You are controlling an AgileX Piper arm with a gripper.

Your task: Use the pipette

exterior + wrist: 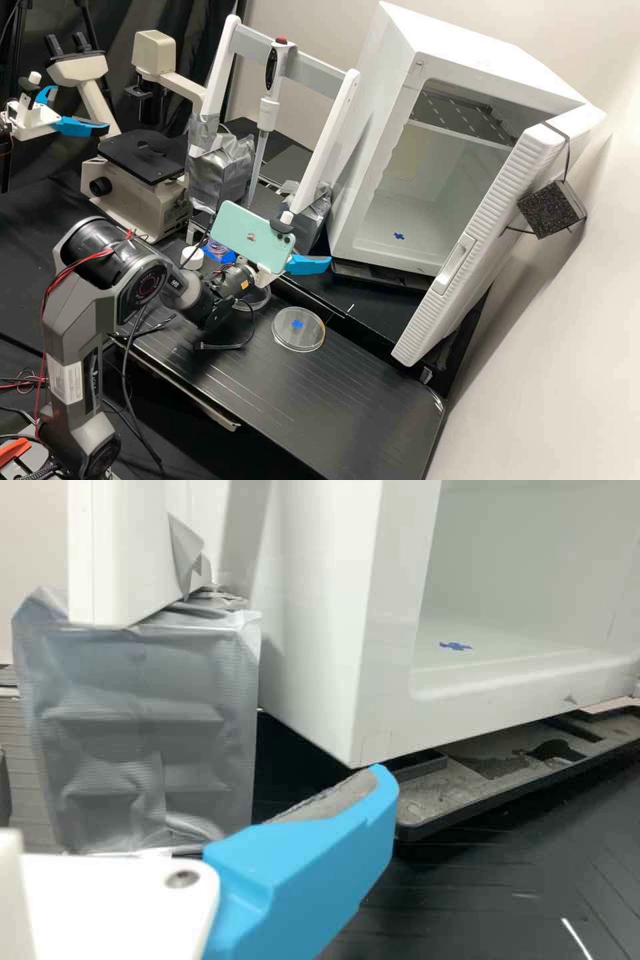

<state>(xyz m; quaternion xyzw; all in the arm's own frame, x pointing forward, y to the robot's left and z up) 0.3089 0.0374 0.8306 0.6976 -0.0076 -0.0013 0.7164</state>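
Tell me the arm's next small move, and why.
Probably lift the wrist and turn it towards the pipette: it hangs upright from the white frame's crossbar, higher than the wrist, while the wrist camera faces the frame's taped foot and the white cabinet.

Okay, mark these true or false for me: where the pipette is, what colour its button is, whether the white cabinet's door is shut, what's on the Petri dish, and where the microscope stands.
1. The pipette is upright at the crossbar of the white frame. True.
2. The pipette's top button is green. False: the button is red.
3. The door of the white cabinet is shut. False: the door stands open.
4. A Petri dish on the bench has a blue patch in its middle area. True.
5. The microscope is inside the cabinet. False: the microscope stands outside, on the other side of the frame.
6. Silver tape wraps the foot of the frame nearer the cabinet. True.
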